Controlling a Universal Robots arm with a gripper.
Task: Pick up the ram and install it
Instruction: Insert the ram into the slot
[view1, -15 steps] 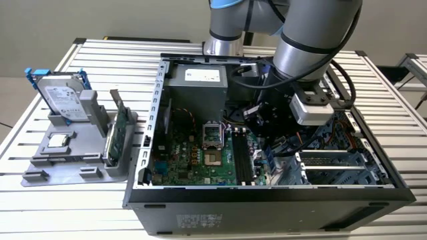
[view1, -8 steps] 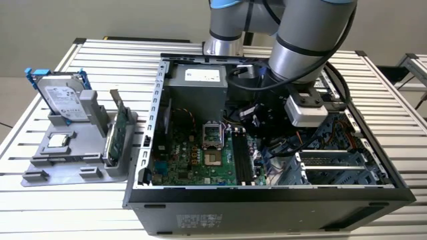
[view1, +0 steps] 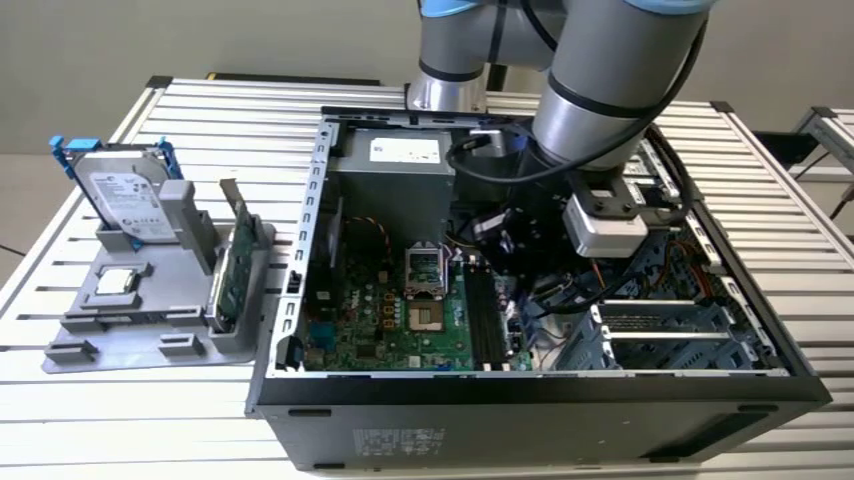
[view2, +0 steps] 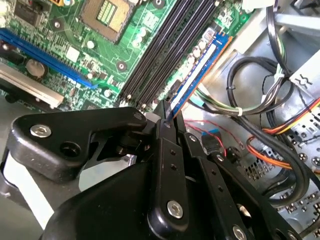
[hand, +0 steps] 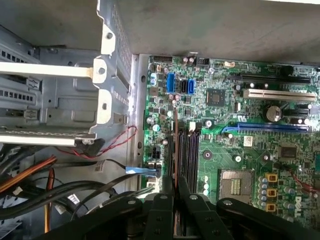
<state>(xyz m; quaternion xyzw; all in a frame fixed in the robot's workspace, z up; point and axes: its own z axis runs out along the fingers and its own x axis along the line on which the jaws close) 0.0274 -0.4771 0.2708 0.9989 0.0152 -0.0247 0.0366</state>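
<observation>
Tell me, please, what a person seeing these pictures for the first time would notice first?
First, the open computer case on the slatted table, with the arm reaching into it. Next, in the second wrist view, the gripper with its jaws shut on the ram, held edge-on above the black memory slots of the green motherboard.

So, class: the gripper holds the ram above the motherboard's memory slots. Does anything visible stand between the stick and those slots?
Nothing visible does. The gripper is shut on the ram, which hangs over the black memory slots. The cables lie to the side, off the board.
</observation>
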